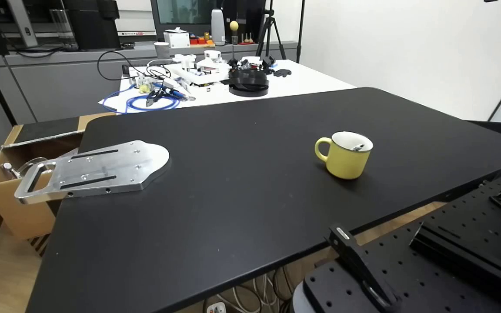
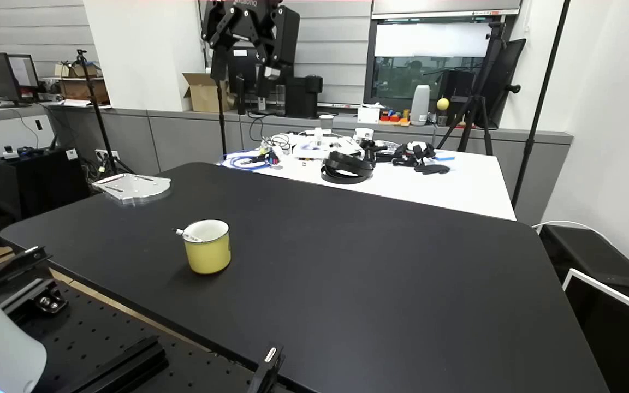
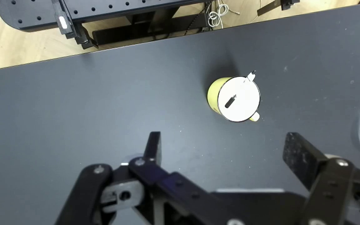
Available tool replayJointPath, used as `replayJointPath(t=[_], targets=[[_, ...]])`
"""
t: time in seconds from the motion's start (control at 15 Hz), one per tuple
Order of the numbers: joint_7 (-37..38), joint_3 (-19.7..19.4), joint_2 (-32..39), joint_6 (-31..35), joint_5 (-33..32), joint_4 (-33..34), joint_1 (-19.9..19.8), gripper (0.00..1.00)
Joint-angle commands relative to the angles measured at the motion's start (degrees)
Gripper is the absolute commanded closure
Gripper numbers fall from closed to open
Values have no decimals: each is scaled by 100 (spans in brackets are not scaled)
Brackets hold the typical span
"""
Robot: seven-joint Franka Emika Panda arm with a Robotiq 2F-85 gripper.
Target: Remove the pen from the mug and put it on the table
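Gripper: wide, 2 fingers apart
Mug: upright on the table, left in an exterior view
Pen: tilted in the mug, 1 end past the rim
Metal plate: far left

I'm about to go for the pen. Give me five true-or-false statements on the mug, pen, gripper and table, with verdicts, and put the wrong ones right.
1. The pen leans in the mug, one end sticking out. True.
2. The mug lies on its side. False: it stands upright on the black table.
3. The gripper is open. True.
4. The gripper touches the mug. False: it hangs above the black table, apart from the mug.
5. The silver plate rests on the black table too. True.
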Motion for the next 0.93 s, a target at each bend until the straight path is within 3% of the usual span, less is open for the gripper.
replayJointPath(t=[0.0,0.87], targets=[[-48,116,21,-9,51,8,-129,0],[38,172,163,75,116,94,-96,0]])
